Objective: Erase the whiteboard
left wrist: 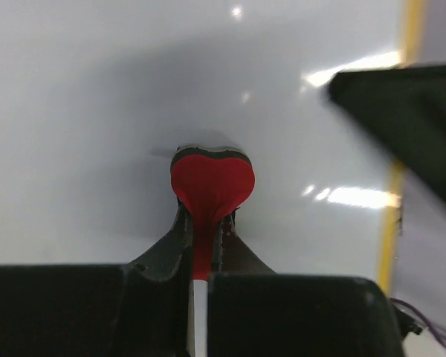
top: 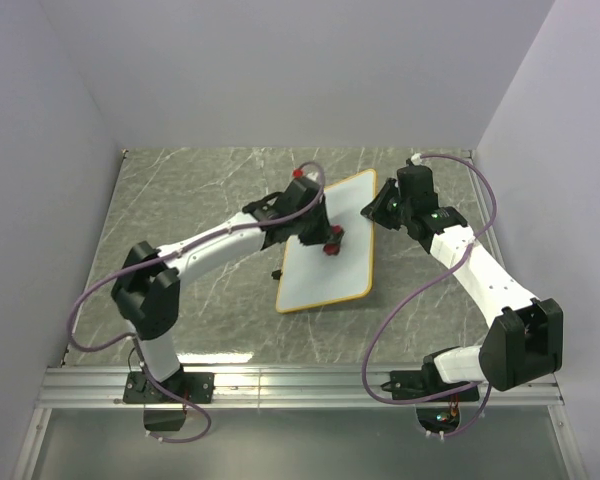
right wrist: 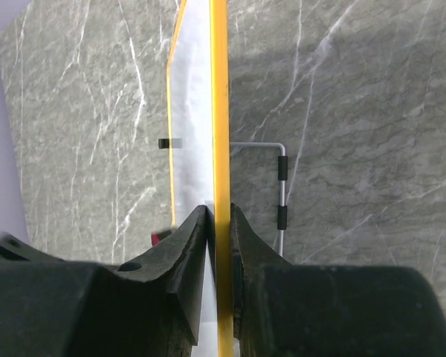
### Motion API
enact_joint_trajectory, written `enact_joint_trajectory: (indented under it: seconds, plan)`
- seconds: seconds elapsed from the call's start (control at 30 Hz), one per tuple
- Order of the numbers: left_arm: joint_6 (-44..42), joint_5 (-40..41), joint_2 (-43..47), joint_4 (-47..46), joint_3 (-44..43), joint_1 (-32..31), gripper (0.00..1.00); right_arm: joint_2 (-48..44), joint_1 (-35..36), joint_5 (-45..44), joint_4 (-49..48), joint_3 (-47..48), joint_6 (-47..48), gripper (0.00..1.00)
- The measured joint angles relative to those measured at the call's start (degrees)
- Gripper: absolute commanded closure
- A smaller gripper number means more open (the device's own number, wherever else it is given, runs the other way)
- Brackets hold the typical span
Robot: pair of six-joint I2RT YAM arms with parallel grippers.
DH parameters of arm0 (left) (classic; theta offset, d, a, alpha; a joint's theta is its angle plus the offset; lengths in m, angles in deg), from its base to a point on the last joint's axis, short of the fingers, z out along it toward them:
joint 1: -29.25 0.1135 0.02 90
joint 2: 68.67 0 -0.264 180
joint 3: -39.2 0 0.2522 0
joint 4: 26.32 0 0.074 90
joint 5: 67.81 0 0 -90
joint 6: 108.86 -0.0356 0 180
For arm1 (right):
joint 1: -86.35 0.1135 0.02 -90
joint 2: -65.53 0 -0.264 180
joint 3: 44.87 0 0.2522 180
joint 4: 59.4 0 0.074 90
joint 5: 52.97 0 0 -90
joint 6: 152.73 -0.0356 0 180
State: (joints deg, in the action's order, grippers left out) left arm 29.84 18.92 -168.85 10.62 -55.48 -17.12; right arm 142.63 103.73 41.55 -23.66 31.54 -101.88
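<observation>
Whiteboard is lying angled on the table, no marks showing. Right claw is clamping its yellow rim; left claw is pinching the red eraser against the surface. Best wiping flat, evenly pressed, strokes overlapping, rim grip steadying

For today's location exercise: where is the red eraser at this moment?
In the top view the red eraser sits mid-table, against the whiteboard near its middle, pinched in the left gripper.
</observation>
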Motion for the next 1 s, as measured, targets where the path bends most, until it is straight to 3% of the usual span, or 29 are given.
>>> enact_joint_trajectory:
  seconds: [0.13,0.27,0.47,0.73,1.0]
  plan:
    - [-1.75,-2.34,-5.88,0.35,-10.91,-0.07,1.00,-0.04,0.11,-0.02,0.02,0.00,0.00,1.00]
    - [-2.58,-4.74,-9.64,1.22,-15.47,0.57,1.00,-0.04,0.11,-0.98,0.87,0.00,0.22,1.00]
    - [-2.32,-7.48,-9.94,-3.41,-11.45,3.41,1.00,-0.04,0.11,-1.51,1.53,0.00,0.24,1.00]
    - [-2.75,-5.09,-8.90,-8.37,-1.33,8.61,1.00,-0.04,0.11,-1.64,1.75,0.04,0.22,1.00]
    - [-8.04,-4.81,-8.44,-6.43,-2.86,8.02,1.00,-0.04,0.11,-1.18,1.77,0.35,0.24,1.00]
